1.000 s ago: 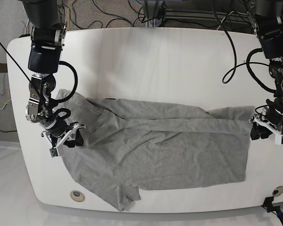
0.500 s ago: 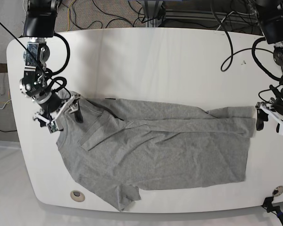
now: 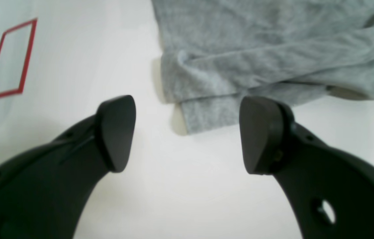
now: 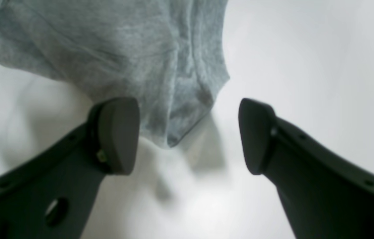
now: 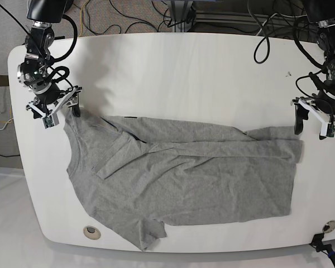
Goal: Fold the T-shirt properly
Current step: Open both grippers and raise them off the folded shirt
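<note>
The grey T-shirt lies spread and creased across the white table, with one sleeve by the front edge. My left gripper stands open just beyond the shirt's right corner. In the left wrist view its black fingers are wide apart over bare table, and a doubled shirt corner lies ahead of them. My right gripper is open at the shirt's upper left tip. In the right wrist view that pointed tip of the T-shirt lies on the table between and ahead of the fingers, untouched.
Cables run along the floor past the far edge. Round inserts sit near the front edge at left and right. A red-outlined marking lies on the table beside the left gripper.
Both grippers have opened, let go of the shirt and drawn back toward the far edge. The shirt's left sleeve end now lies flatter and further out.
</note>
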Tool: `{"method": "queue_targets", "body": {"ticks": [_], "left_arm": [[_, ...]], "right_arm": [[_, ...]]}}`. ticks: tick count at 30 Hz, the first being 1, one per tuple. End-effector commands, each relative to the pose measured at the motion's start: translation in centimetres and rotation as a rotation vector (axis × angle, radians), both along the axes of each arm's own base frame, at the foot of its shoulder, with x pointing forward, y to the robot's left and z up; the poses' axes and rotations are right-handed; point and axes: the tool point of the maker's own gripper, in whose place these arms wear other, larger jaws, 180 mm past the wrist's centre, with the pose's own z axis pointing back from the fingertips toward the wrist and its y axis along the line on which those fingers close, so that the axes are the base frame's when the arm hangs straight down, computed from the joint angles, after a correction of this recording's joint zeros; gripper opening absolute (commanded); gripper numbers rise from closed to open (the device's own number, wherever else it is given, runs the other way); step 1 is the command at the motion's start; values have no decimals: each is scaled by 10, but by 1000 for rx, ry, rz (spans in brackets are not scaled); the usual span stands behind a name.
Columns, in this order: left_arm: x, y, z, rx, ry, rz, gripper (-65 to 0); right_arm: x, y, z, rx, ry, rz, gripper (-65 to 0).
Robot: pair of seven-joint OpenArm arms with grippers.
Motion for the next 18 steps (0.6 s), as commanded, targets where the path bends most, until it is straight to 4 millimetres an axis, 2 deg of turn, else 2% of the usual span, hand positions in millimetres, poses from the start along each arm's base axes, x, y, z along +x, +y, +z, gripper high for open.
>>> {"method": "queue_targets", "body": {"ticks": [1, 3, 9, 11, 13, 18], "left_arm": [[7, 4, 17, 11, -54, -6, -189], [6, 4, 16, 11, -53, -6, -189], [6, 4, 16, 12, -52, -5, -189], [6, 5, 16, 12, -52, -4, -189], [5, 6, 17, 12, -53, -1, -189], [4, 22, 20, 5, -69, 54, -189]], "right_arm": [[6, -9, 3, 7, -24, -17, -202], [10, -7, -2, 36, -33, -32, -202], [3, -1, -26, 102, -11, -38, -202], [2, -1, -27, 107, -7, -41, -209], [2, 0, -27, 108, -7, -42, -260], [2, 0, -28, 110, -6, -42, -476]]}}
